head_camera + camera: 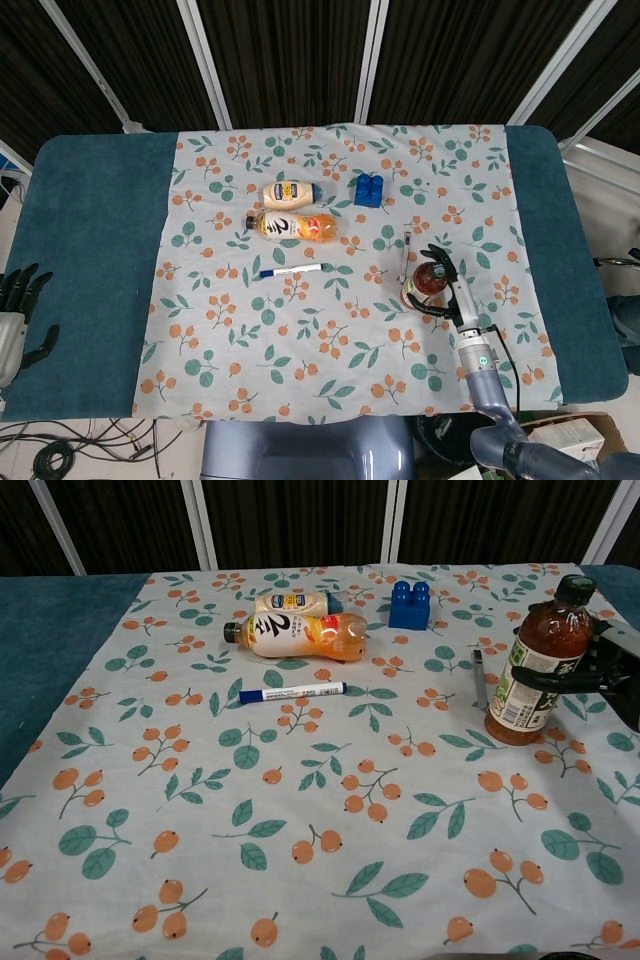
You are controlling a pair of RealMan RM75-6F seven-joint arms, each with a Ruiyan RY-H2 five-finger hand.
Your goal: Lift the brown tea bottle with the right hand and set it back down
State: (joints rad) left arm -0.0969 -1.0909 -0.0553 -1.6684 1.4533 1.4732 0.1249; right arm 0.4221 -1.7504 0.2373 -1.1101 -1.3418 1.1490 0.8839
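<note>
The brown tea bottle (428,280) (535,650) stands on the floral cloth (330,340) at the right side, dark cap up, its base on the cloth. My right hand (450,292) (600,670) comes in from the right and holds it, dark fingers (545,676) wrapped around the label at mid-height. In the chest view the bottle leans slightly to the right. My left hand (15,320) hangs at the table's left edge, far from everything, with its fingers spread and nothing in it.
An orange drink bottle (292,226) (300,635) and a cream bottle (290,192) (295,603) lie on their sides at centre back. A blue brick (369,189) (409,605), a marker pen (291,270) (292,692) and a thin grey stick (405,255) (479,678) lie nearby, the stick just left of the tea bottle.
</note>
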